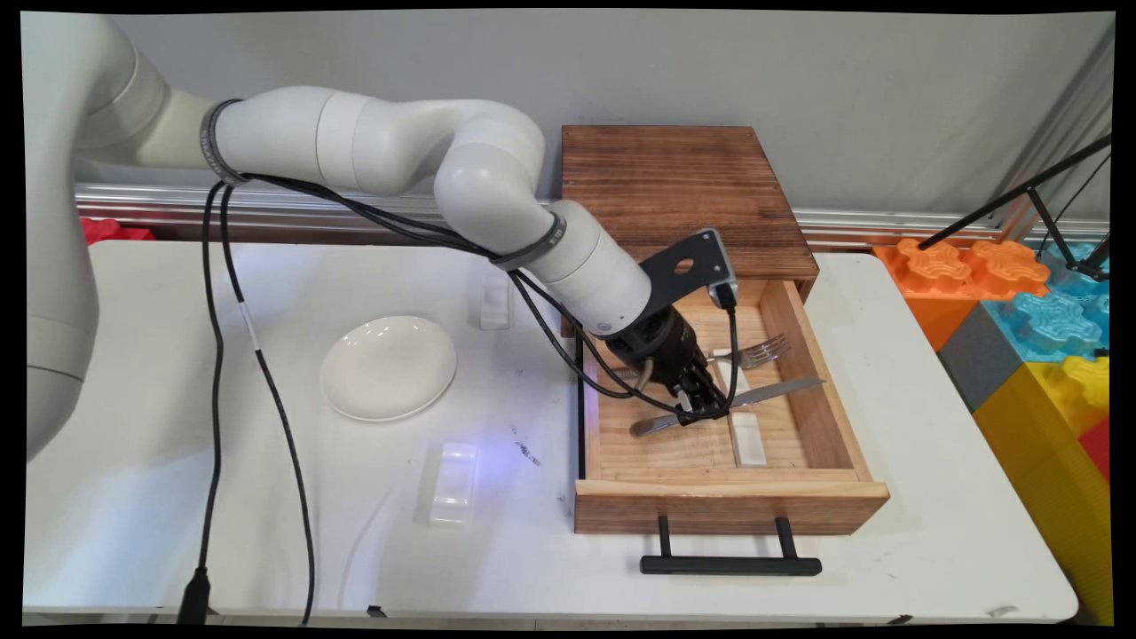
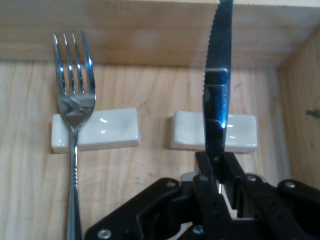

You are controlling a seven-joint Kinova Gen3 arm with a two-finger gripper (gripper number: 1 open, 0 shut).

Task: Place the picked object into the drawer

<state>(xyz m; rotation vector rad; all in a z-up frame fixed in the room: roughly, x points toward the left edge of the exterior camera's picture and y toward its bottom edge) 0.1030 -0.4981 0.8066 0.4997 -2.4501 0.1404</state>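
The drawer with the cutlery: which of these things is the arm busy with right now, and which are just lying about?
Busy with:
pincer, shut on the knife
white rest under the knife
open wooden drawer

Lying about:
fork on its own rest in the drawer
white plate on the table
two clear blocks on the table

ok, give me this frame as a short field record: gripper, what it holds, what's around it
gripper: shut on the knife, inside the open drawer
knife: lies across the right white rest, blade pointing away from the hand
fork: neck on the left white rest, apart from the knife
table: white plate left of the drawer, two more white rests near it
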